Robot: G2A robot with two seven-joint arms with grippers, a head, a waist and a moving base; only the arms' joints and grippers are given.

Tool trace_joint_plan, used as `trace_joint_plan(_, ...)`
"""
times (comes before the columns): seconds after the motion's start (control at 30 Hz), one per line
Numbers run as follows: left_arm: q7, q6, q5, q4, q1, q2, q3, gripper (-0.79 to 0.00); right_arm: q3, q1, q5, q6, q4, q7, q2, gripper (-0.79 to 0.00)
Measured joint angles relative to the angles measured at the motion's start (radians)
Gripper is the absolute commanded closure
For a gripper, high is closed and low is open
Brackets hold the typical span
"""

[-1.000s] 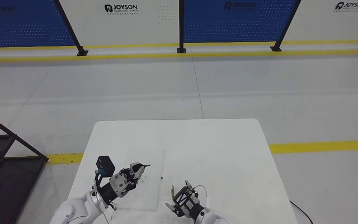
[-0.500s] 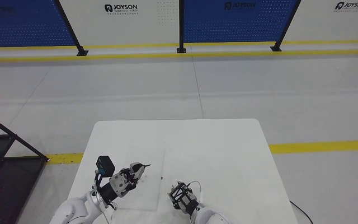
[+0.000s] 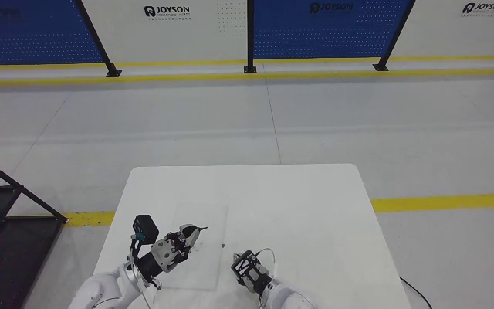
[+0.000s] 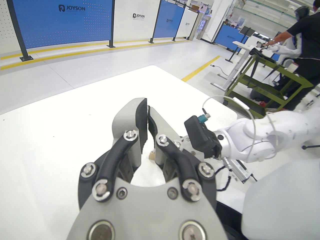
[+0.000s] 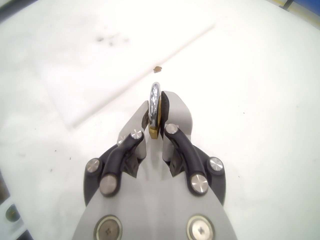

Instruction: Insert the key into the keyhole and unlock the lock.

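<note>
— Jaws first?
— Your right gripper (image 5: 155, 111) is clamped on the lock (image 5: 154, 96), lower centre of the top view. Left gripper (image 4: 147, 106) is pinched tight; can't tell if it has the key.
— Progress?
— Lock secured, I'd judge. Inserting and turning are yet to do.

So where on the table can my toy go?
The far half of the table, beyond both grippers, is bare, and so is its right side. It's crowded at the near edge, where the left gripper and the right gripper, holding the lock, sit close together.
</note>
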Motion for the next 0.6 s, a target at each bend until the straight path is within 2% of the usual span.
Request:
trace_joint_plan(0.13,0.000,0.000,0.000,0.000,0.000,0.000,0.000,0.000,0.028,-0.033,0.030,-0.022,-0.065,-0.069,0.010,0.000)
trace_joint_plan(0.33,0.000,0.000,0.000,0.000,0.000,0.000,0.000,0.000,0.123,-0.129,0.125,-0.064,-0.213,-0.243,0.036,0.000)
trace_joint_plan(0.43,0.000,0.000,0.000,0.000,0.000,0.000,0.000,0.000,0.170,-0.162,0.186,-0.117,-0.263,-0.309,0.047,0.000)
trace_joint_plan(0.6,0.000,0.000,0.000,0.000,0.000,0.000,0.000,0.000,0.216,-0.191,0.320,-0.289,-0.299,-0.363,0.061,0.000)
